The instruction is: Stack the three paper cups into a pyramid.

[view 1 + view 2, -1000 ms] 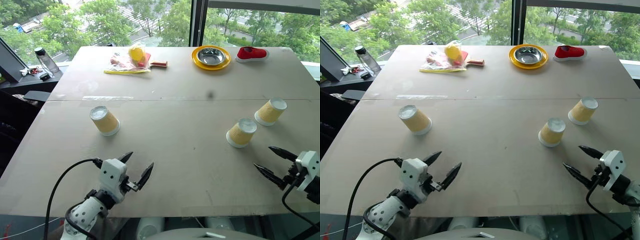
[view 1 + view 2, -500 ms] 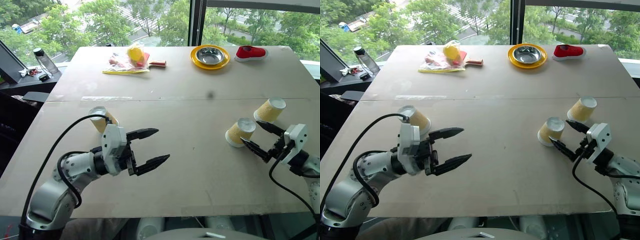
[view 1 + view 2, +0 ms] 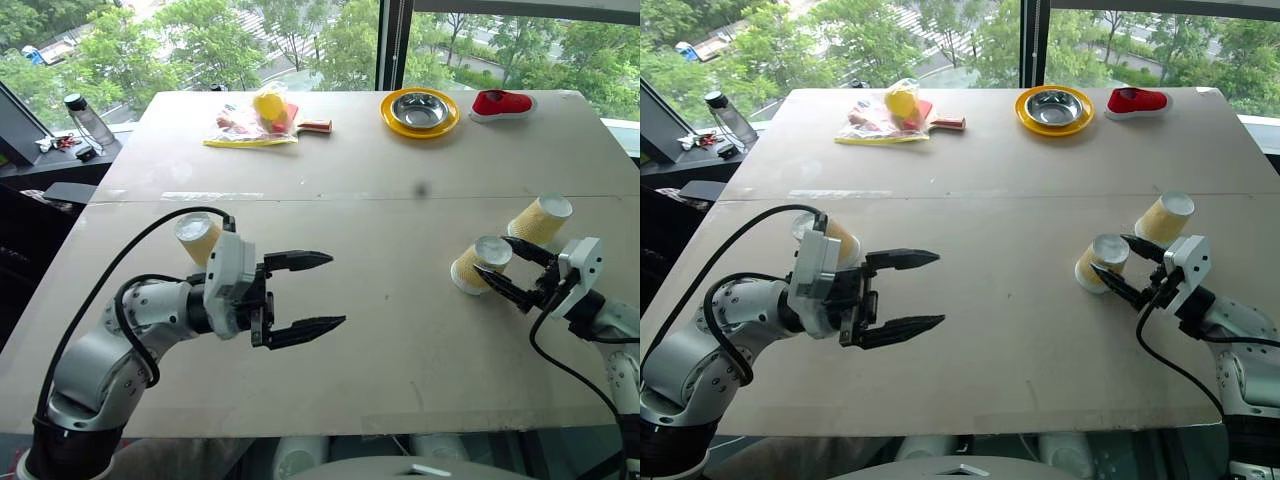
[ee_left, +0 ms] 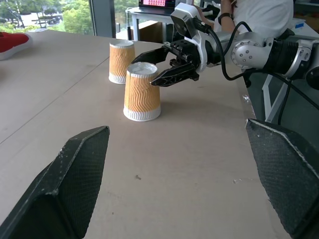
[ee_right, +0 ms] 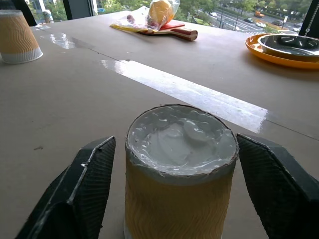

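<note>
Lower right of frame: right end effector (image 3: 503,271) straddling inverted paper cup (image 3: 481,264), seemingly unclenched, poised to lift; left end effector (image 3: 310,291) released, idle.

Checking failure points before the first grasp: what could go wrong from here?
The right gripper straddles the middle cup near its narrow upturned base, so closing may slip or tip it. The far right cup stands close beside that gripper; lifting could knock it. The left cup sits close behind the left gripper and could be bumped.
</note>
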`<state>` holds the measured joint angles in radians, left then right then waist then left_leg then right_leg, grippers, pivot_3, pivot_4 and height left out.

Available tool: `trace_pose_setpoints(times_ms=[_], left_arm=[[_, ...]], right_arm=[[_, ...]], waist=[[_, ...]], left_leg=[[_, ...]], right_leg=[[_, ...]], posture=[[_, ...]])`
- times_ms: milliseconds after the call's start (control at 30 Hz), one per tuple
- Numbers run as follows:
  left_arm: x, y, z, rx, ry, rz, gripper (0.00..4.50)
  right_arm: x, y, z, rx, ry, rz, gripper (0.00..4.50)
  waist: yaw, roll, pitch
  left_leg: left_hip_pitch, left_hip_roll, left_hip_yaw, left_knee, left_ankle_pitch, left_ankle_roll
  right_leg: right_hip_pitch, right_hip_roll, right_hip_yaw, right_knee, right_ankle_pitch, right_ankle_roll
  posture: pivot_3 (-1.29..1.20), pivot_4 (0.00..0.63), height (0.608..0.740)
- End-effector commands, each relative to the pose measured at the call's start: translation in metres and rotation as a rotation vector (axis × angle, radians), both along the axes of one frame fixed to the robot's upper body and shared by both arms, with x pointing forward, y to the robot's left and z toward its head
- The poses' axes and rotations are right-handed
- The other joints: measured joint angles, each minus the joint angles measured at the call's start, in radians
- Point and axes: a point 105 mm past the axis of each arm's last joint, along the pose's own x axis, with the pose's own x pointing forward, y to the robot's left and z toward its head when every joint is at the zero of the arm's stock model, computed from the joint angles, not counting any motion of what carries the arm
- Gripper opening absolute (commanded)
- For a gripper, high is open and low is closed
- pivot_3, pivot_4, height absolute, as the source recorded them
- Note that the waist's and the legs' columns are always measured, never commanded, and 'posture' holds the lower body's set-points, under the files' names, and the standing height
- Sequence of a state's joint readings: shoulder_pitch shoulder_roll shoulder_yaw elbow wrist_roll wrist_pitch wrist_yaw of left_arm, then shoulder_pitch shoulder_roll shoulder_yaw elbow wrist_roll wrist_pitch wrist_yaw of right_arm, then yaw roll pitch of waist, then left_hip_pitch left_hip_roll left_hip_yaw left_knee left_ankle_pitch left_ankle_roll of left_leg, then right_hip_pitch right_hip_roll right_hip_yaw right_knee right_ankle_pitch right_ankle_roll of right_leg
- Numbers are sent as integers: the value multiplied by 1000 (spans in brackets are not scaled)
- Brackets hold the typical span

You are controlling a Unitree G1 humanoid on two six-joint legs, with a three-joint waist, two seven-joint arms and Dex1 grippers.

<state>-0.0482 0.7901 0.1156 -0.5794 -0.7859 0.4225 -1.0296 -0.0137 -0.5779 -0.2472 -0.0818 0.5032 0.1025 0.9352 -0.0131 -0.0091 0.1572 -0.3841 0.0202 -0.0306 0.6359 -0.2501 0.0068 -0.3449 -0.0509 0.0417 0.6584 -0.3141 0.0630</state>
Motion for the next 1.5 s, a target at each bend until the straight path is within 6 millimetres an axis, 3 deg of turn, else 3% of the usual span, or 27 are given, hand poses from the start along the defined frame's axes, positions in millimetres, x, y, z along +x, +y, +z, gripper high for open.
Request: trace_pose_setpoints(times_ms=[33,300,467,600,800,900,1133,1167,1267,1367,1500], left_arm=[[-4,-4,7,-12,-38,-22,4500],[4,0,15,-71,-75,54,4500],[17,24,7,-19,-81,208,4500],[31,50,12,-50,-91,387,4500],[35,66,12,-94,-61,504,4500],[36,70,11,-96,-51,531,4500],[33,63,9,-133,7,513,4500],[34,63,9,-132,10,512,4500],[36,60,10,-138,20,498,4500],[38,54,12,-132,23,468,4500],[40,38,15,-123,22,397,4500]], right_arm=[[0,2,6,21,-15,15,2185],[5,16,13,27,-27,51,2181],[15,54,23,25,-23,138,2181],[45,102,28,-26,-47,136,2181],[66,157,39,-47,-73,185,2181],[75,170,41,-63,-77,177,2181],[90,187,54,-43,-99,154,2181],[90,188,54,-40,-98,154,3210],[90,187,55,-25,-88,150,4443],[86,176,61,9,-93,134,4482],[72,148,69,28,-137,88,4482]], waist=[[0,0,0],[-1,0,0],[-6,1,1],[-11,0,2],[-4,-1,2],[-1,-1,2],[-7,-1,2],[-7,-1,2],[-8,-1,2],[-5,-1,2],[0,-1,2]], left_leg=[[0,0,0,0,0,0],[0,0,0,0,0,0],[1,1,0,0,0,0],[0,1,0,0,0,0],[-10,1,-1,1,1,-1],[-17,1,-1,2,3,-6],[-17,1,0,2,4,-6],[-17,1,0,2,4,-6],[-17,1,0,1,4,-6],[-17,1,0,1,3,-6],[-17,1,0,1,3,-6]], right_leg=[[0,0,0,0,0,0],[0,0,0,0,0,0],[-1,1,1,1,0,0],[-2,2,1,2,0,0],[-13,1,0,4,0,0],[-19,1,0,4,1,1],[-20,1,0,6,1,0],[-20,1,0,6,1,0],[-20,1,0,6,1,1],[-20,1,0,6,1,0],[-20,1,0,6,1,1]], posture=[[0,150,740],[0,150,740],[0,150,740],[0,150,740],[0,150,740],[0,150,740],[0,150,740],[0,150,740],[0,150,740],[0,150,740],[0,150,740]])
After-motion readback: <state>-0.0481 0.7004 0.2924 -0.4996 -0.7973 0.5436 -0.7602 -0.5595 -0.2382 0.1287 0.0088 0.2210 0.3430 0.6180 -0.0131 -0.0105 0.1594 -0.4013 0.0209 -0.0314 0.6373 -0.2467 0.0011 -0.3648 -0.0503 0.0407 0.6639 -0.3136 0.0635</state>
